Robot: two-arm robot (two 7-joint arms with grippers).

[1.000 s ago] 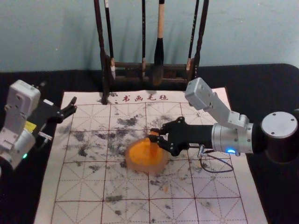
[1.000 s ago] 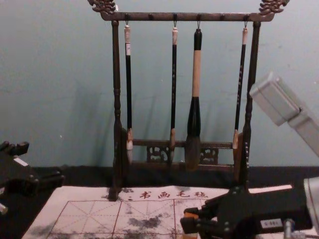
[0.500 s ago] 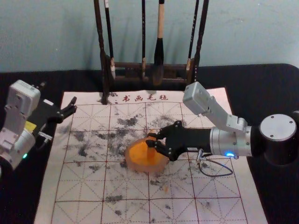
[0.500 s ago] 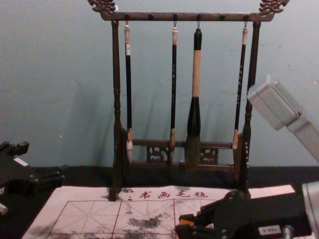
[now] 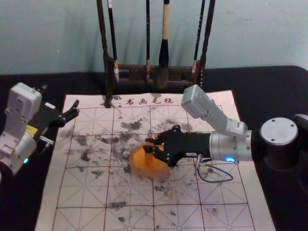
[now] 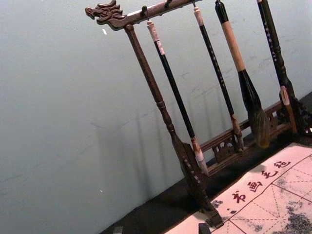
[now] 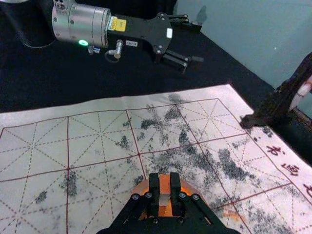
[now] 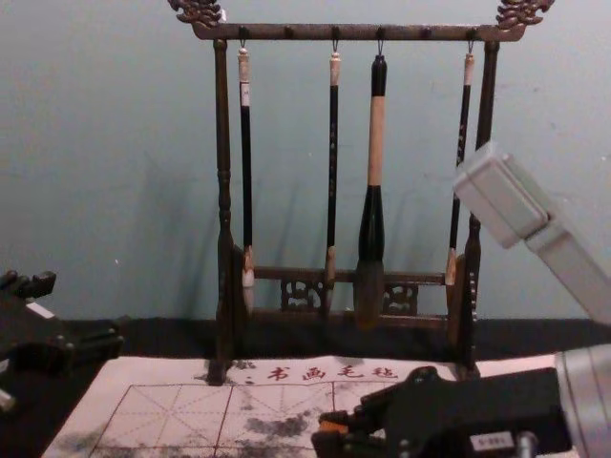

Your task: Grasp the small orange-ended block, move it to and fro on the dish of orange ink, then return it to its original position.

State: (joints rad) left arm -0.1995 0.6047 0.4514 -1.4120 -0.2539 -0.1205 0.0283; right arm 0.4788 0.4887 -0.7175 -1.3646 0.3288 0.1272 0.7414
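Note:
In the head view my right gripper (image 5: 151, 145) reaches in over the round dish of orange ink (image 5: 162, 172), shut on the small orange block (image 5: 148, 157), which stands upright over the dish's orange middle. In the right wrist view the gripper (image 7: 165, 187) has the block (image 7: 165, 185) pinched between its two black fingers, with the dish (image 7: 141, 189) behind and below. The chest view shows the block's orange top (image 8: 333, 426) at the gripper's tips (image 8: 334, 429). My left gripper (image 5: 76, 109) is parked open at the mat's left edge.
The gridded, ink-stained mat (image 5: 130, 216) lies under the dish. Behind it stands a dark wooden rack (image 5: 107, 72) with several hanging brushes, the thickest brush (image 5: 164, 57) right of the middle.
My right gripper has moved left over the dish, carrying the block from its right side to nearer the middle. The left arm has stayed still.

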